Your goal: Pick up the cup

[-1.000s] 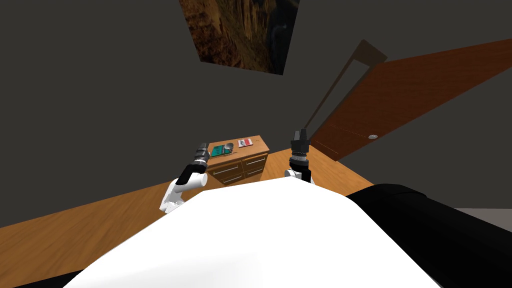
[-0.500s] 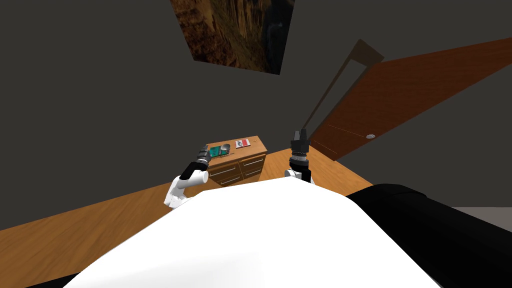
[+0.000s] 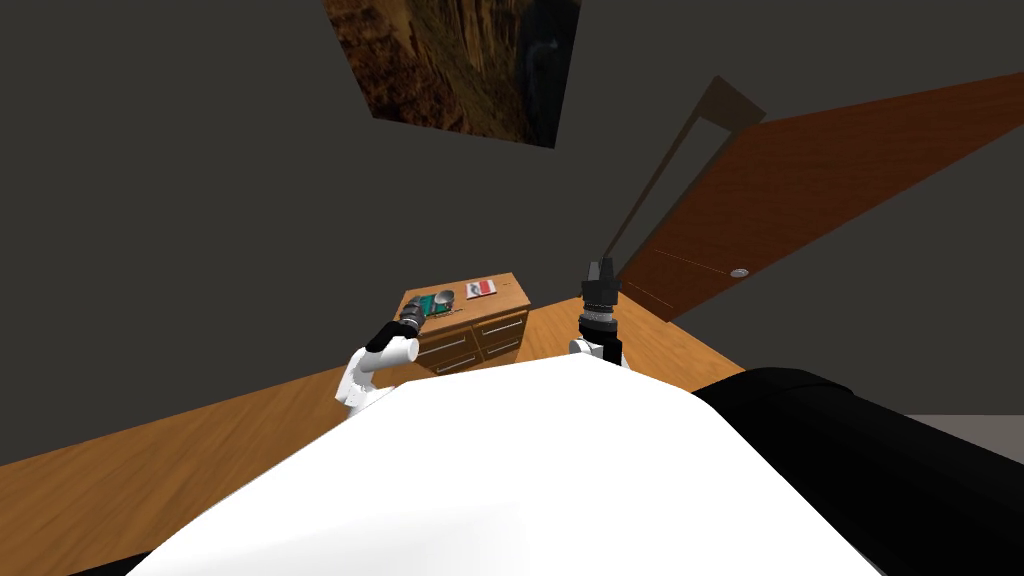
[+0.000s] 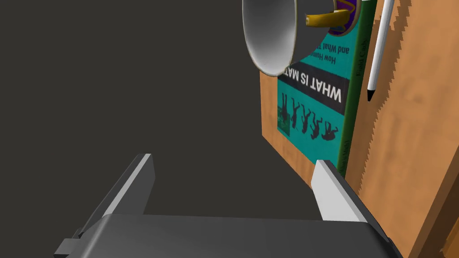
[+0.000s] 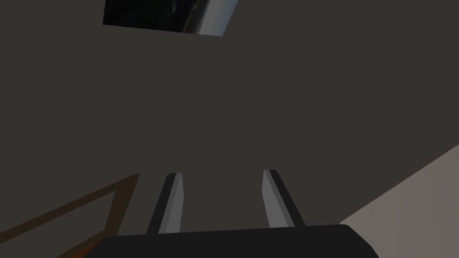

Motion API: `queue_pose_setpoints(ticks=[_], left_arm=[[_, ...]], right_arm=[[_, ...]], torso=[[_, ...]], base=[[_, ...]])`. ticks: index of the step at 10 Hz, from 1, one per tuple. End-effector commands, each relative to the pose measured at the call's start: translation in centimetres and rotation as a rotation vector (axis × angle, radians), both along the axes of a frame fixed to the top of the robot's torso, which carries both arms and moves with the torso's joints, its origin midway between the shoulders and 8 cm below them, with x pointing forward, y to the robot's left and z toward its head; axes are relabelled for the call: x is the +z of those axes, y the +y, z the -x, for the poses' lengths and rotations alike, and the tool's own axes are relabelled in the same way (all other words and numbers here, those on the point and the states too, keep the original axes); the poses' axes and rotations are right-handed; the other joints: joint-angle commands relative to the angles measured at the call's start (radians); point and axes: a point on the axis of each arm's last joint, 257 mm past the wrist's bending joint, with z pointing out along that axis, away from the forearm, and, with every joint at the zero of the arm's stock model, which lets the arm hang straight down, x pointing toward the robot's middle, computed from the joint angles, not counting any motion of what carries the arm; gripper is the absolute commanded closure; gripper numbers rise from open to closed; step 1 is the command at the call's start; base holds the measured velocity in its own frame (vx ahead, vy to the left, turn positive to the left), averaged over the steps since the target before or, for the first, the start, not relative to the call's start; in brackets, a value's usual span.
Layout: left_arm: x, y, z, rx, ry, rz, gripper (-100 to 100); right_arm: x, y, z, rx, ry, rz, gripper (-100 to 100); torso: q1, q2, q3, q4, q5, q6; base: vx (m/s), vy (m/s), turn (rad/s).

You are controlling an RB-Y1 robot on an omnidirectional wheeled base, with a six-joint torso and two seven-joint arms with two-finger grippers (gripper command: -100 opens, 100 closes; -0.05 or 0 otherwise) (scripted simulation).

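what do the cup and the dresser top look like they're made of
Cup: smooth, plain grey-white with a soft sheen inside, so perhaps glazed ceramic, though metal cannot be ruled out. Its handle is glossy yellow. Dresser top: orange-brown with streaky grain and a matte look, so it appears to be wood.

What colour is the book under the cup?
The book is teal with a black band; left wrist view shows it best.
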Motion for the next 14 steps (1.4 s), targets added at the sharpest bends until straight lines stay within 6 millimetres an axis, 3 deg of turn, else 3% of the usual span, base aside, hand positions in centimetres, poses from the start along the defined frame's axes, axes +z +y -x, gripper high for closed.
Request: queue_pose_setpoints(ticks=[1, 10, 11, 12, 13, 14], left_arm=[[-1.1, 0.0, -0.1, 0.004, 0.044, 0.01, -100], [-9.4, -0.7, 0.9, -0.009, 0.313, 0.055, -100], [-8.9, -0.5, 0.7, -0.006, 0.292, 0.053, -100], [-9.0, -0.6, 0.7, -0.007, 0.297, 0.053, 0], [-9.2, -0.3, -0.2, 0.017, 0.294, 0.055, -100], [-9.4, -0.2, -0.6, 0.027, 0.293, 0.056, -100]], right_arm=[[0.0, 0.0, 0.0, 0.0, 0.0, 0.0, 0], [0.0, 0.0, 0.0, 0.0, 0.0, 0.0, 0], [0.0, 0.0, 0.0, 0.0, 0.0, 0.0, 0], [0.0, 0.0, 0.0, 0.0, 0.0, 0.0, 0], [0.0, 0.0, 0.0, 0.0, 0.0, 0.0, 0], [0.0, 0.0, 0.0, 0.0, 0.0, 0.0, 0]], torso=[[0.0, 0.0, 0.0, 0.0, 0.0, 0.0], [0.002, -0.005, -0.003, -0.001, 0.001, 0.0], [0.003, -0.006, -0.003, -0.001, 0.001, 0.0], [0.004, -0.002, -0.001, -0.001, 0.001, 0.0], [0.004, 0.001, 0.0, 0.0, 0.001, 0.0], [0.006, 0.004, 0.002, 0.001, 0.001, 0.0]], base=[[0.044, -0.041, -0.008], [0.087, -0.034, -0.004], [0.059, -0.003, 0.0], [0.011, -0.001, 0.001], [-0.037, 0.039, -0.121], [-0.064, 0.058, -0.159]])
